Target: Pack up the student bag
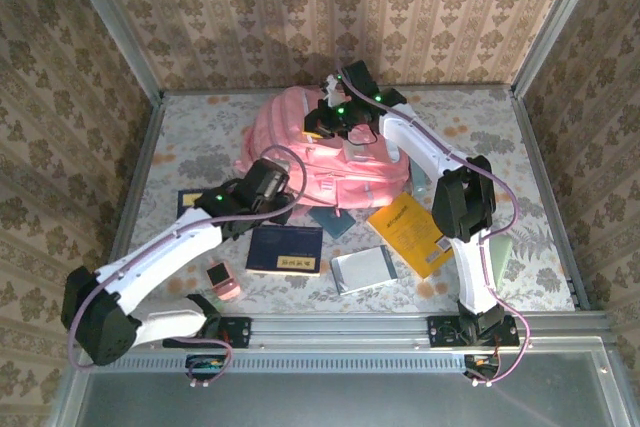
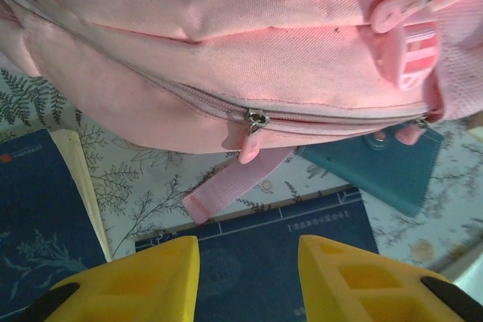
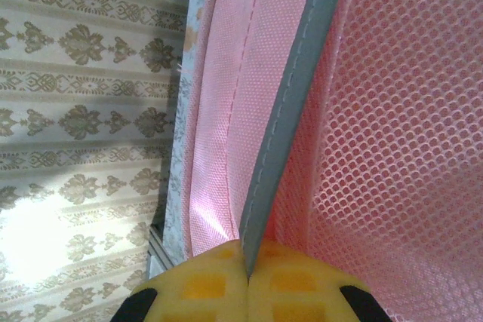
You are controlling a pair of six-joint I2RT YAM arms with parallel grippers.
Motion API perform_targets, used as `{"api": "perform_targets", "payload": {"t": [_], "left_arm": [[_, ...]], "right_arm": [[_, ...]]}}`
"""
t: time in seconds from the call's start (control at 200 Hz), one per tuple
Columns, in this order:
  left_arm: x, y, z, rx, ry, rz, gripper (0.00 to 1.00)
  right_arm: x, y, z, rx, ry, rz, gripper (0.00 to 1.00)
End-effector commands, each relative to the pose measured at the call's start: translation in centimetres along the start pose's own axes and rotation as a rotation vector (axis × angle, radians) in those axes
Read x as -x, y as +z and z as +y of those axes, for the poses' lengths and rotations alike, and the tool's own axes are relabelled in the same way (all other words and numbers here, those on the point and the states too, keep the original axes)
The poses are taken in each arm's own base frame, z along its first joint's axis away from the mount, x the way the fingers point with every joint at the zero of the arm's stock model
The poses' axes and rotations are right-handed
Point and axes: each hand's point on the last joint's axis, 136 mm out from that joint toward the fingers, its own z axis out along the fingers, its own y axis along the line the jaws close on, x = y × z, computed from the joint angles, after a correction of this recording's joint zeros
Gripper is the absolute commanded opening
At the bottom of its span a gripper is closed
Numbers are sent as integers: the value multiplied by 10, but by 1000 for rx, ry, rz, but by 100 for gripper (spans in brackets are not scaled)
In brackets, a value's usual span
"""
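Soft pink student bag (image 1: 285,132), honeycomb mesh (image 3: 392,148), grey piping (image 3: 290,111)

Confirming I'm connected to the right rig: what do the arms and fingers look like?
Both the left arm and right arm have white shells with black joint housings, green lights and a purple cable looping alongside. The left fingers and right fingers are blocky yellow with recessed pockets and black patches.
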Motion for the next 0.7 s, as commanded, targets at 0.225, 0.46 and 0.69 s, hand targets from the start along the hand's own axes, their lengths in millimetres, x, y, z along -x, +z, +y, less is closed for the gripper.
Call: {"api": "perform_targets", "payload": {"t": [0.225, 0.46, 0.69], "left_arm": [[17, 50, -8, 62, -2, -46, 40], [3, 67, -5, -6, -44, -22, 38], [3, 77, -7, -77, -43, -20, 37]], "right_arm": [[11, -43, 59, 148, -53, -78, 0], [10, -47, 64, 164, -55, -68, 0], [9, -47, 66, 177, -58, -52, 0]]}}
